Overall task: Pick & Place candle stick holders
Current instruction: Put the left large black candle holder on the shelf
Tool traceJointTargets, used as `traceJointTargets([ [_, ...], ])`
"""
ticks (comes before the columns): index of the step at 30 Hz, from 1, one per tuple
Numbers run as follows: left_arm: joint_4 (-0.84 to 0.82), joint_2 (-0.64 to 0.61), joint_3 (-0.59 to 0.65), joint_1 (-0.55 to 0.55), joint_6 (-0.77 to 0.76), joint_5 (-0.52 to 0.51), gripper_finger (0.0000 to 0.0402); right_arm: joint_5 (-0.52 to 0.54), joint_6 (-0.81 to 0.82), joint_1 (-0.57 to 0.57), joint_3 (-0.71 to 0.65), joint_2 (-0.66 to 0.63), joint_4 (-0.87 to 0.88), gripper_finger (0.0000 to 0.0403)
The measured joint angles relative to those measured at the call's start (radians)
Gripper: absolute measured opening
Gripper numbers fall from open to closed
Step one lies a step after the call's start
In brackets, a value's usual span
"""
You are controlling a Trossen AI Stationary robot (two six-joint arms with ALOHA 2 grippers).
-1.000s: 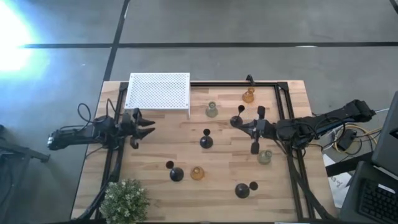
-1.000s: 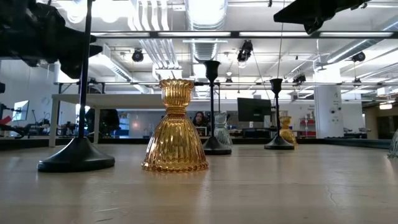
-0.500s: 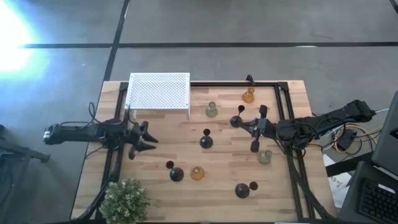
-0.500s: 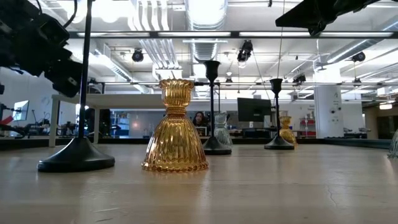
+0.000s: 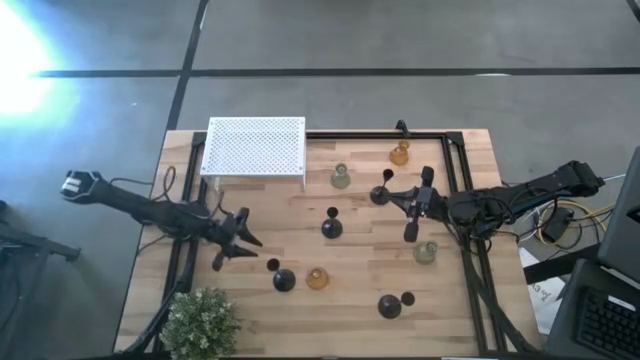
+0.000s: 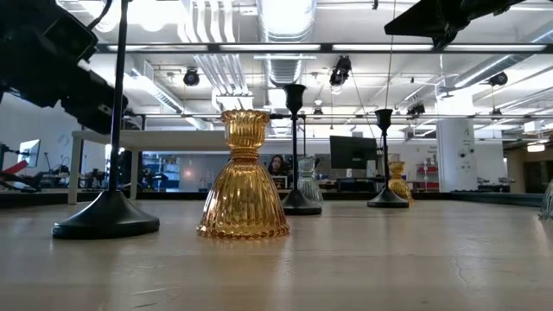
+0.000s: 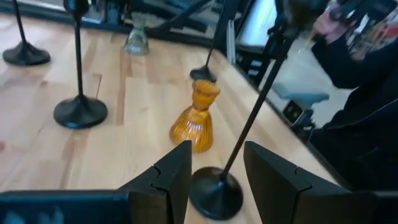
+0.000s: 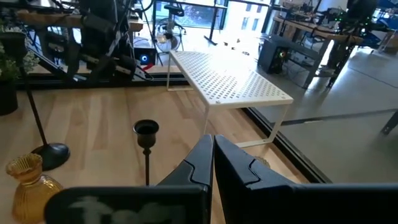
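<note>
Several candle stick holders stand on their bases on the wooden table: black ones, amber ones and pale green ones. My left gripper is open, just left of the near-left black holder. In the left wrist view that holder's round base shows ahead between the open fingers, untouched, with the amber holder behind it. My right gripper is shut and empty beside the black holder at the right.
A white perforated stand stands at the far left. A green potted plant stands at the near left corner. A black frame runs along the table's sides and far edge. Bare wood lies between the stand and the near holders.
My left gripper has gone toward the table's near edge and to the right, from beside the white stand toward the near-left black holder, staying open. The holders have kept still.
</note>
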State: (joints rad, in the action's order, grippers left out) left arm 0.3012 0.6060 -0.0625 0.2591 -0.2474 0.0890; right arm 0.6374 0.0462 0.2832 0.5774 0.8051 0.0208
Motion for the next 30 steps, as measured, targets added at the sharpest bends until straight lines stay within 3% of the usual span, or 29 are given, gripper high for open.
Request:
traceJointTargets([
  [7, 0.113, 0.146, -0.050, 0.027, -0.006, -0.003, 0.0151, 0.003, -0.003, 0.000, -0.001, 0.000, 0.000, 0.0008],
  [21, 0.106, 0.376, -0.208, 0.067, 0.060, 0.001, 0.0151, 0.021, -0.005, 0.000, -0.006, 0.001, 0.007, 0.0008],
  [30, 0.101, 0.452, -0.266, 0.070, 0.062, 0.092, 0.0151, 0.021, -0.005, 0.000, -0.010, 0.001, 0.006, 0.0008],
])
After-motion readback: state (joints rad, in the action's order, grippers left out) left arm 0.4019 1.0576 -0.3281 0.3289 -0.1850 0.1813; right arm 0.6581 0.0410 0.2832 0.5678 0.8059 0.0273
